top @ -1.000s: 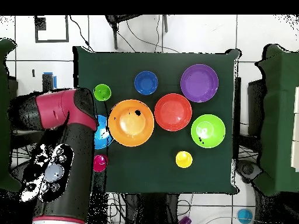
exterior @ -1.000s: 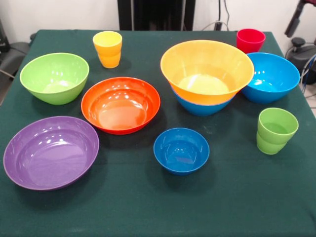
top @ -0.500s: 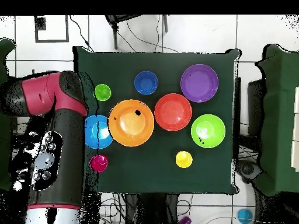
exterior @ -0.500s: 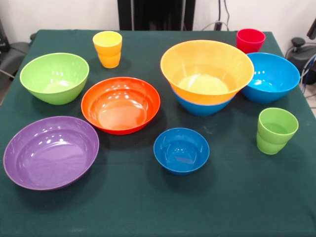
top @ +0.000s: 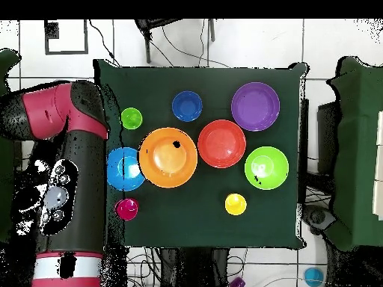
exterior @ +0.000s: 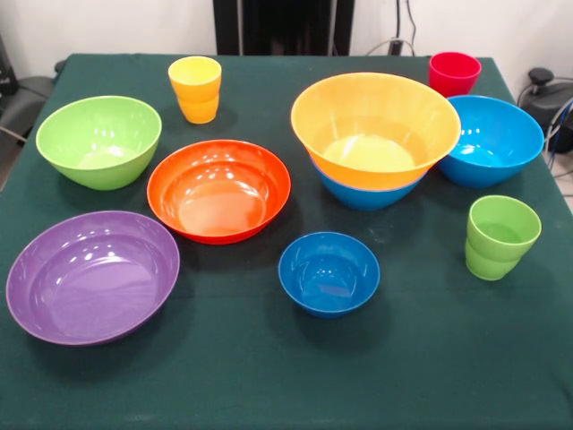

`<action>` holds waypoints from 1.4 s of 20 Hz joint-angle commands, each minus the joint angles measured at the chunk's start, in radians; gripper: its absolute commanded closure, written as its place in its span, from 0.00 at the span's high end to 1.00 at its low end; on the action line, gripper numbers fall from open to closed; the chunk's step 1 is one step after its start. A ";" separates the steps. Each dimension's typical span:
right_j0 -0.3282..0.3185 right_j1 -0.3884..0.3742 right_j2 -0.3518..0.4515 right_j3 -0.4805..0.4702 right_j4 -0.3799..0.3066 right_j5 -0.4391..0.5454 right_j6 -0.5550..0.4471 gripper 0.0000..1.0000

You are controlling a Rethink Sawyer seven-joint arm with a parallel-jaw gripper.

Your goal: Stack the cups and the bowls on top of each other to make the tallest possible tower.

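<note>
Desk [exterior: 269, 376] under dark green cloth. Large yellow-orange bowl [exterior: 376, 125] nested in a blue bowl [exterior: 365, 193], right of centre in front view: only stack so far. Second blue bowl [exterior: 494, 139] touching it on the right, red-pink cup [exterior: 454, 73] at upper right. Light green cup [exterior: 500, 236] at right edge, small blue bowl [exterior: 329, 272] bottom centre. Orange-red bowl [exterior: 219, 190] centre-left, lime green bowl [exterior: 98, 141] left, purple bowl [exterior: 92, 275] lower left, yellow cup [exterior: 195, 88] upper left. Red and black arm [top: 63, 172] along left edge of overhead view, beside the desk, off the cloth. Tool not visible in either view; state can't be told.
</note>
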 commanded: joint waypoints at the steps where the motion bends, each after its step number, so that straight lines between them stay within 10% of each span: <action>1: -0.054 0.052 0.099 -0.066 0.004 0.108 0.031 1.00; 28: -0.233 0.221 0.246 -0.396 -0.031 0.208 -0.245 1.00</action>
